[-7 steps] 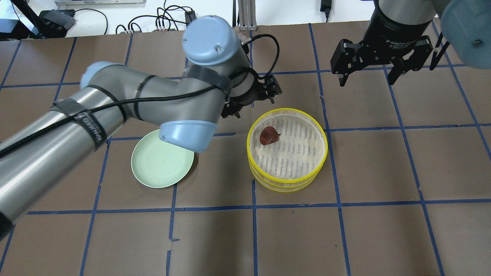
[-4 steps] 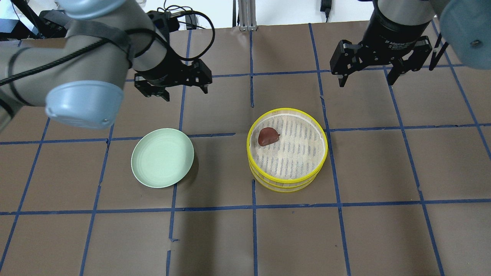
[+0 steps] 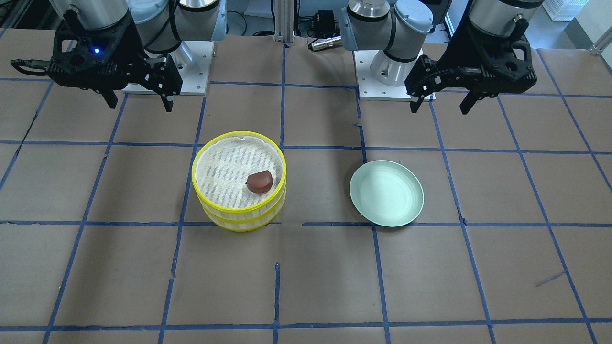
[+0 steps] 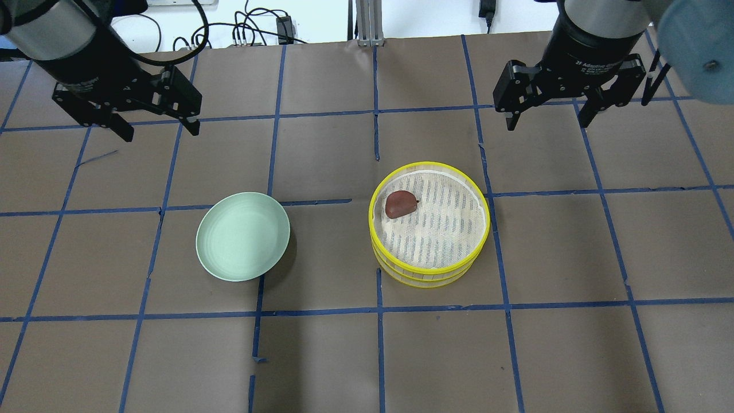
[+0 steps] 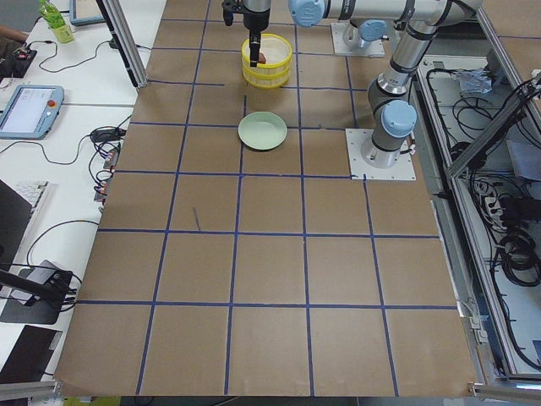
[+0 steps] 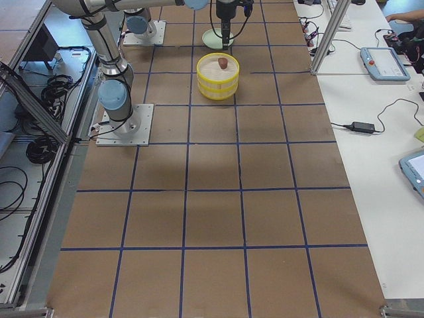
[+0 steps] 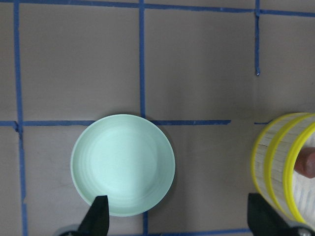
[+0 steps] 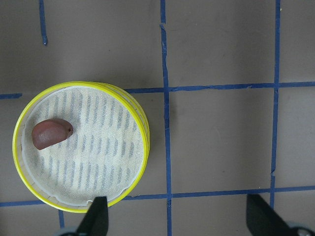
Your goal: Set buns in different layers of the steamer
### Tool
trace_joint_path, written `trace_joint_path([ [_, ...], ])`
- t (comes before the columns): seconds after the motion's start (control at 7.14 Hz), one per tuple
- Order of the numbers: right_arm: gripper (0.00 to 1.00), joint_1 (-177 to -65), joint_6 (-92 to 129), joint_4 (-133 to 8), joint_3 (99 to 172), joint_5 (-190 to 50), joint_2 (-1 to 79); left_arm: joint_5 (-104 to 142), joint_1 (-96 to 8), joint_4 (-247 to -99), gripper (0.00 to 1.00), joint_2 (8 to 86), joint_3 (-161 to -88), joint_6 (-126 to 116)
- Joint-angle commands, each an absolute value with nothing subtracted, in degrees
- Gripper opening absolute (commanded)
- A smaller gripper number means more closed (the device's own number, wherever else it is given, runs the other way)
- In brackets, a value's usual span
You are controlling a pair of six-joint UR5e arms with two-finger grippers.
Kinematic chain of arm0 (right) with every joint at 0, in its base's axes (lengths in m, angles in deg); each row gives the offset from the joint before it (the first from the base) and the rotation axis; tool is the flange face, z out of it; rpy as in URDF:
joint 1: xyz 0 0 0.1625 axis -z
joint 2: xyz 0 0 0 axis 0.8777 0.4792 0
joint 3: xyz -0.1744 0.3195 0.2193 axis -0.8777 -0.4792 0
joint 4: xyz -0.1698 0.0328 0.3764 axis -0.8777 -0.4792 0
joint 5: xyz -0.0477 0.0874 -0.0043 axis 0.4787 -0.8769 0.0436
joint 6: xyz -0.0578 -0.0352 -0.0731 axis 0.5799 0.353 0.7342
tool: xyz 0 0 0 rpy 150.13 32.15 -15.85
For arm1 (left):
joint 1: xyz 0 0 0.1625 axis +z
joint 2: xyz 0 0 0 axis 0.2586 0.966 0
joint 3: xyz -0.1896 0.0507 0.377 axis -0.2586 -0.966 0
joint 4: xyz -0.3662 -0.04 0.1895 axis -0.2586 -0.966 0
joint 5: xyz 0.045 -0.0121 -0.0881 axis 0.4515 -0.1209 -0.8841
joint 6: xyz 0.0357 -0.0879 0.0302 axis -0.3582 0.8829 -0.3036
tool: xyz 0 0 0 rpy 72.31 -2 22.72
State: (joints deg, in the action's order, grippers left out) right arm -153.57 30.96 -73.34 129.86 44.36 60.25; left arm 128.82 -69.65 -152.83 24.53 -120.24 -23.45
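Worktop (image 4: 321, 355): brown, crossed by a grid of blue tape lines.
Steamer layers (image 4: 429, 276): bright yellow rims and pale slatted walls; the top lining is white with rows of grey dashes.
Bun (image 4: 399, 204): dark reddish-brown, glossy.
Plate (image 4: 242, 236): pale mint green, plain.
Left claw (image 4: 161, 133): black.
Right claw (image 4: 548, 125): black, with white lettering on the collar above.
Arms (image 3: 370, 21): silver-grey with light blue caps.

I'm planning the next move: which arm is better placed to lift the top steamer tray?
Right. The right gripper, open, hangs nearer the steamer; the left gripper is farther off, by the plate.
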Motion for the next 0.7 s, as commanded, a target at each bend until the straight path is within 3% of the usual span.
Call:
trace_joint_path([
  [0.0,1.0,-153.57,30.94,-73.37,130.32,44.28,60.25,129.28,-69.38,-156.15,1.0,24.42,-119.48,-23.75],
  [0.56,1.0,-153.57,31.02,-73.37,130.33,43.14,60.34,128.85,-72.18,-156.07,1.0,25.3,-119.83,-23.75],
])
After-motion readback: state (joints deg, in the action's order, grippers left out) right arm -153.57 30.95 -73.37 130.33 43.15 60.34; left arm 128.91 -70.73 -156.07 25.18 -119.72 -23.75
